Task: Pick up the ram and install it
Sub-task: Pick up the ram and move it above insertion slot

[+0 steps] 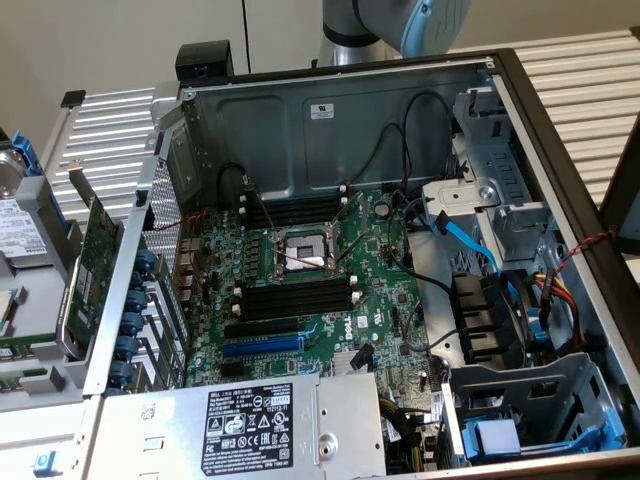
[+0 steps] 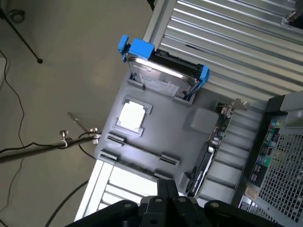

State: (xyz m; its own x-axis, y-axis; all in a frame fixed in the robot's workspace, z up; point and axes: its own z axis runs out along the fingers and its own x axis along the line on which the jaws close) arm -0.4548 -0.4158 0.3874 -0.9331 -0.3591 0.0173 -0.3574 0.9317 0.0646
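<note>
The ram (image 2: 135, 164) is a thin dark-green strip standing on edge in a long holder of the grey tray (image 2: 170, 106), beside the open computer case. In the exterior view a sliver of the ram (image 1: 22, 343) shows at the left edge. My gripper (image 2: 166, 189) hangs high above the tray's near edge, well above the ram, black fingers shut together with nothing between them. In the case, black memory slots (image 1: 295, 297) with white end clips lie on both sides of the processor socket (image 1: 300, 255). My arm (image 1: 395, 22) rises behind the case.
The tray also carries a hard drive (image 2: 163, 75) in a blue bracket, a white square chip (image 2: 131, 116), and a broad green expansion card (image 2: 218, 127) on edge. A thin metal stand (image 2: 47, 146) and cables lie on the floor beside the ribbed table (image 2: 227, 42).
</note>
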